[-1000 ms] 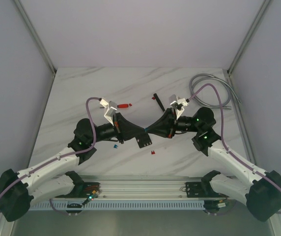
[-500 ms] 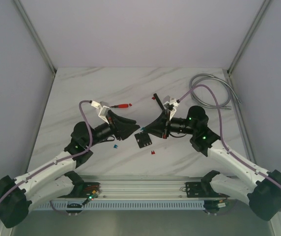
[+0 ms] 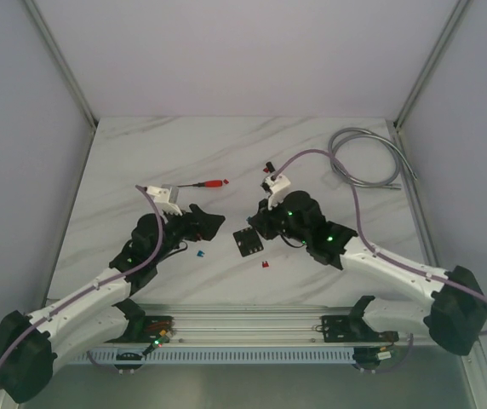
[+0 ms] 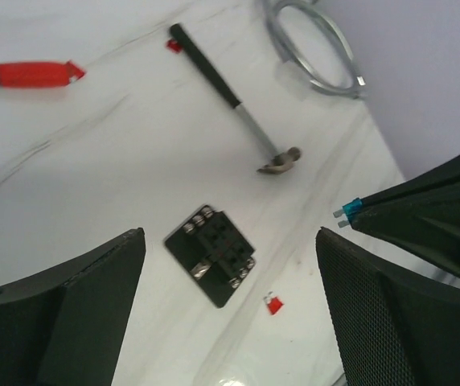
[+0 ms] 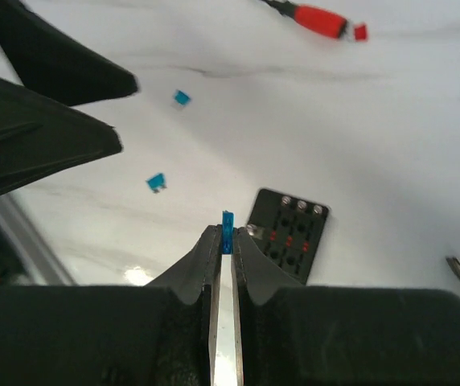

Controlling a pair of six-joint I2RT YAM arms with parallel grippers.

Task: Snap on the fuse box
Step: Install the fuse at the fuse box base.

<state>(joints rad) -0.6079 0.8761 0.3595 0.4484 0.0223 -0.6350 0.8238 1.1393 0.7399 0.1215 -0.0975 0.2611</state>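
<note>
No writing, label, brand, number or sign can be read in any of the views. Any marking on the fuse box (image 4: 211, 255) is too small to make out.

A robotics lab cell is showing here: plain white walls (image 3: 243, 51) and aluminium posts (image 3: 60, 61) are enclosing a marble-look tabletop (image 3: 141, 162).
</note>
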